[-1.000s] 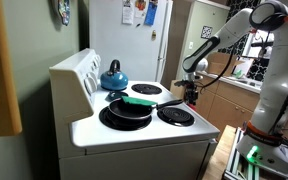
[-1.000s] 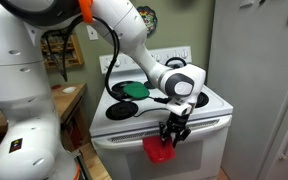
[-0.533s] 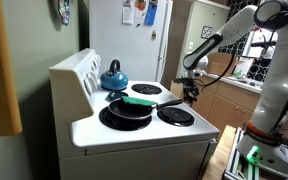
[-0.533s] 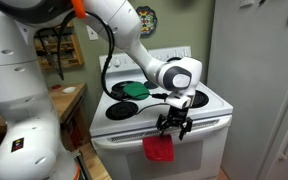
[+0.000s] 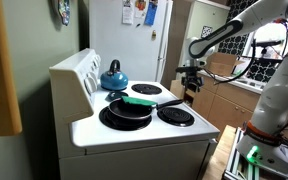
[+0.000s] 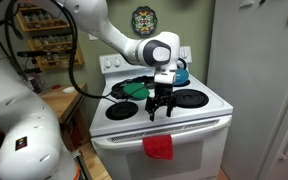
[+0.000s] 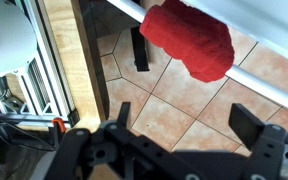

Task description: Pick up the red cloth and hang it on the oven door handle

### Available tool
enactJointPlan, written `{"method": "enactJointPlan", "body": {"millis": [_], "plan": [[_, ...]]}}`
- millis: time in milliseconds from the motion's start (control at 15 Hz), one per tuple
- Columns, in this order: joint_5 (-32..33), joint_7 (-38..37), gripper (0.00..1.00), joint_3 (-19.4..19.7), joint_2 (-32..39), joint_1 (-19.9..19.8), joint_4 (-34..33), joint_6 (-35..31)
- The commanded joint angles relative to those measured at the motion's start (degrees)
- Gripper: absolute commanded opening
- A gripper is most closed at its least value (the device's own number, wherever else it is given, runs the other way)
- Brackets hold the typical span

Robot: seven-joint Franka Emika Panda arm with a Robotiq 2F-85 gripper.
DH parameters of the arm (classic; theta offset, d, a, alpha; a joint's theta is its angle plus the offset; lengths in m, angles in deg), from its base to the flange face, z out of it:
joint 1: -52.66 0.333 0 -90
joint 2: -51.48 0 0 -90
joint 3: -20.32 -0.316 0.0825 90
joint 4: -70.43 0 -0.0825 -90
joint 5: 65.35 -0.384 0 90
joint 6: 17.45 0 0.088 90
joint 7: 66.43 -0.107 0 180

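The red cloth [image 6: 159, 148] hangs limp over the white oven door handle [image 6: 206, 126] at the front of the stove. In the wrist view the red cloth [image 7: 190, 38] is draped over the handle bar [image 7: 271, 83], which runs diagonally across the top right. My gripper [image 6: 160, 111] hovers open above the stove's front edge, well above the cloth, with nothing between its fingers [image 7: 252, 122]. From the wrist camera the gripper [image 7: 184, 125] has only floor tiles between its jaws. The gripper [image 5: 191, 84] shows beyond the stove's far side in an exterior view, where the cloth is hidden.
On the stovetop stand a blue kettle [image 5: 113, 75] and a black pan [image 5: 127, 111] with a flat green object [image 5: 141, 101] across it. A fridge [image 5: 134, 35] stands behind, wooden cabinets [image 5: 224, 100] beyond. The robot's white body [image 6: 24, 125] is beside the stove.
The gripper opened and let go of the red cloth, which stays hanging on the handle. The gripper then rose from the handle to above the stovetop's front edge.
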Motion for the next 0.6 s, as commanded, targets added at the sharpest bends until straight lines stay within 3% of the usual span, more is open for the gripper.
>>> {"method": "enactJointPlan", "body": {"millis": [0, 533], "plan": [[0.6, 9.5, 1.00, -1.5, -8.5, 0.6, 2.9, 3.0], [0.5, 32.4, 1.00, -3.5, -15.9, 0.6, 3.0, 5.1]]}}
